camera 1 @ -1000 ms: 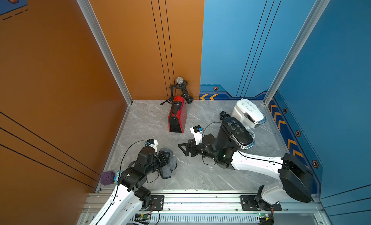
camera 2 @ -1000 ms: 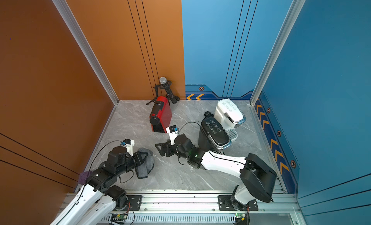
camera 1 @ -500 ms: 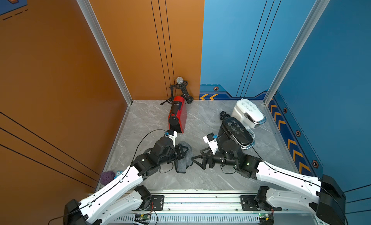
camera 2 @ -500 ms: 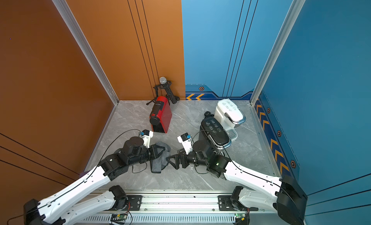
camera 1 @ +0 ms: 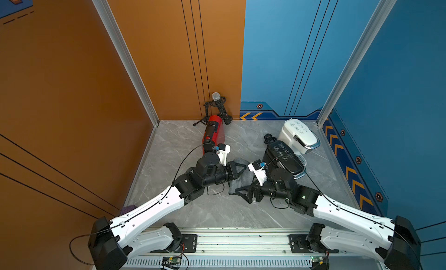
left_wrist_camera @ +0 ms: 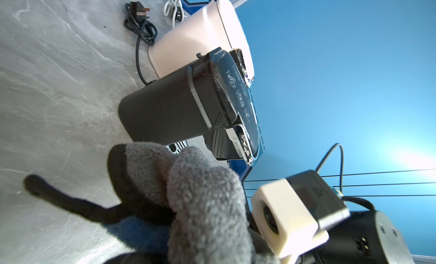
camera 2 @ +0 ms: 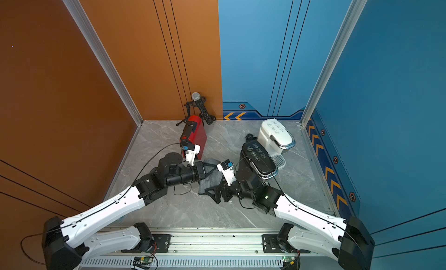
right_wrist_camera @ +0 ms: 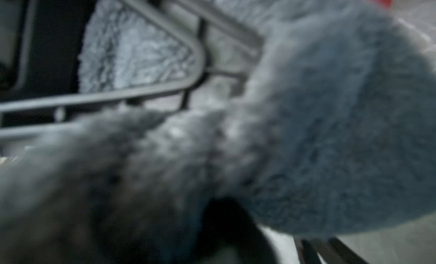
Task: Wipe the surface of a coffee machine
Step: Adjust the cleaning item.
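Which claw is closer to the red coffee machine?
Left. The left gripper, shut on the gray cloth, is near the front of the red coffee machine; the open right gripper is at the cloth's near edge.

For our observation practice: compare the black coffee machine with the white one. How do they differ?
The black coffee machine is dark-bodied, the white coffee machine pale. The black one stands in front, the white one behind it by the blue wall. Both are upright, with icon-printed lids and chrome handles.

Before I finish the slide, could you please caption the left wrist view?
Grey cloth in the foreground faces the black coffee machine, with a white machine just behind it.
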Robot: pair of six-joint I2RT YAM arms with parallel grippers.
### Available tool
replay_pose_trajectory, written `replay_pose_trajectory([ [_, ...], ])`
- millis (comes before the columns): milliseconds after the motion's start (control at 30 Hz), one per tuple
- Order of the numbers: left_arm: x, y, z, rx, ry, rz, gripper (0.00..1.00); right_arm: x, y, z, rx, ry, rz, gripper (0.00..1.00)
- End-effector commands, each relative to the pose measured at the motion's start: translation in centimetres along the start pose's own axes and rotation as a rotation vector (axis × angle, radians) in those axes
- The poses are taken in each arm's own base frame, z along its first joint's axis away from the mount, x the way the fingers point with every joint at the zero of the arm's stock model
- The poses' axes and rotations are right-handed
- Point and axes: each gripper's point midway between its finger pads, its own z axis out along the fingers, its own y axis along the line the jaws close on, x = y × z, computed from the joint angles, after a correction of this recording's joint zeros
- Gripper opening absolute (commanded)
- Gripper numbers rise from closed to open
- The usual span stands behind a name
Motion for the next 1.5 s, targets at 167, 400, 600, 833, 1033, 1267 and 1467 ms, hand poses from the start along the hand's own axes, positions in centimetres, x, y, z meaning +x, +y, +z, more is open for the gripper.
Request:
replay_pose_trajectory([
  [167,0.8,-0.2,0.3,0.024,0.036,-0.032,0.0,-4.5,-1.6,-2.4,0.082,-0.142,-0.03,0.99],
  [400,1.4,0.2,1.3,0.021,0.095,-0.054,0.0,-5.9,-0.8,-2.6,0.058,-0.156,-0.061,1.0],
  [600,2.1,0.6,2.2,0.017,0.142,-0.077,0.0,-7.2,0.3,-2.4,0.009,-0.171,-0.084,0.92],
  [833,0.8,0.3,1.2,0.033,0.085,-0.079,0.0,-6.4,0.0,-1.7,-0.018,-0.134,-0.059,0.47],
  [1033,-0.2,1.4,0.7,0.027,0.048,-0.101,0.1,-6.2,-1.2,-2.9,0.007,-0.15,-0.015,0.13],
  [1267,-2.4,3.3,-0.4,-0.008,-0.033,-0.113,0.63,-7.8,-4.2,-7.4,0.175,-0.172,0.047,0.08],
  [1467,-4.4,6.2,-2.1,-0.069,-0.14,-0.12,0.66,-7.6,-9.0,-14.8,0.53,-0.109,0.103,0.09],
])
